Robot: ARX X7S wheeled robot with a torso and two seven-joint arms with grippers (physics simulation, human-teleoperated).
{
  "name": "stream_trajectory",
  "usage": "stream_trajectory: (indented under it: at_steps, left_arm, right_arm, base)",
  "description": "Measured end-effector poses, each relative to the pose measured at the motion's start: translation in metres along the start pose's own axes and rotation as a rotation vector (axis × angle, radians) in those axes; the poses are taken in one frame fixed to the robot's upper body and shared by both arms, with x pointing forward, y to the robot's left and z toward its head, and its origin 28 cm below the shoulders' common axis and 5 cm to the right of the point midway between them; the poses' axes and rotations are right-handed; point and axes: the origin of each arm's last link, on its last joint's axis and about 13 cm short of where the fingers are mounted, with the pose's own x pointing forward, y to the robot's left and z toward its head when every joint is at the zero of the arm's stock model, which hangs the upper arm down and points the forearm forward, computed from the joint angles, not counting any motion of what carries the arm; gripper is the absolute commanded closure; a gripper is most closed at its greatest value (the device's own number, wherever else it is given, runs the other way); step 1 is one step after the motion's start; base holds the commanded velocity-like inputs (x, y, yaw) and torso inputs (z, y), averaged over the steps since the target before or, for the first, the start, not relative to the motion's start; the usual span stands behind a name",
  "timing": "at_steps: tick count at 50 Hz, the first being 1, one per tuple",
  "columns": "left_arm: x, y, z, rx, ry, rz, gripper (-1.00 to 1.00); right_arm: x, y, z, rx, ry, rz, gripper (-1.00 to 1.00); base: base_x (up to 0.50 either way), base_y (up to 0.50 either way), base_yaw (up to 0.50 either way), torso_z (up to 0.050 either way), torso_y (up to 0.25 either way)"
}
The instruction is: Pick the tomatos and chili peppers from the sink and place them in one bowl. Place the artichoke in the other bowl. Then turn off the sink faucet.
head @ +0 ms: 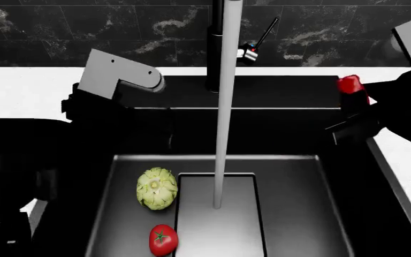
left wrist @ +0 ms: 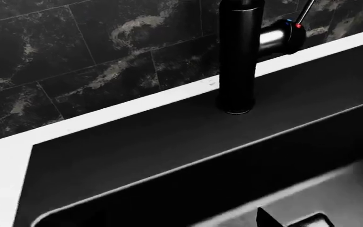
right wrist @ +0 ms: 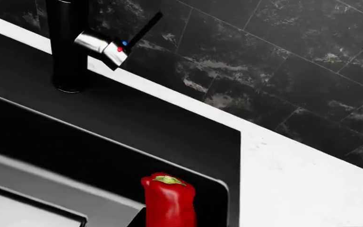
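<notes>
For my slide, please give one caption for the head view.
Right claw lifts a red chili pepper while a green artichoke and red tomato wait in the black sink.

chili pepper [right wrist: 168,201] cut off by right wrist frame edge, right gripper's fingers unseen there, left gripper [left wrist: 292,220] barely showing at frame edge, faucet [left wrist: 239,56] top cropped

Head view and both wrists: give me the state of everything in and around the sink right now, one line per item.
sink faucet: running, stream falling onto the basin floor.
chili pepper: held by the right gripper, raised over the sink's right rim.
artichoke: resting on the sink floor, left of the stream.
tomato: on the sink floor, in front of the artichoke.
left gripper: plainly visible, nothing seen in it.
</notes>
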Motion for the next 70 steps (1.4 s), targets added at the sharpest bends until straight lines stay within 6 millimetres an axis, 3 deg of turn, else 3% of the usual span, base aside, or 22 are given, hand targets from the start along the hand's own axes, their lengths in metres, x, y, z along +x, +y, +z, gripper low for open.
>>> stream_trajectory:
  at_steps: [13, 29, 39, 70]
  left_arm:
    - [-0.033, -0.013, -0.012, -0.033, 0.204, -0.103, -1.00]
    - [-0.045, -0.019, -0.030, -0.046, 0.447, -0.157, -1.00]
    - [-0.039, -0.023, -0.046, -0.057, 0.551, -0.176, -1.00]
    - [0.012, -0.032, -0.101, -0.066, 0.773, -0.205, -1.00]
  right_arm:
    - [-0.009, -0.004, 0.004, -0.014, -0.027, -0.039, 1.00]
    - [-0.012, -0.005, 0.005, -0.016, -0.021, -0.044, 1.00]
    - [-0.013, -0.005, 0.005, -0.018, -0.012, -0.037, 1.00]
    - [-0.013, -0.005, 0.006, -0.017, 0.014, -0.018, 1.00]
  base:
    - [0.00, 0.00, 0.00, 0.000, 0.000]
    - [0.00, 0.00, 0.00, 0.000, 0.000]
    - [0.00, 0.00, 0.00, 0.000, 0.000]
    - [0.00, 0.00, 0.00, 0.000, 0.000]
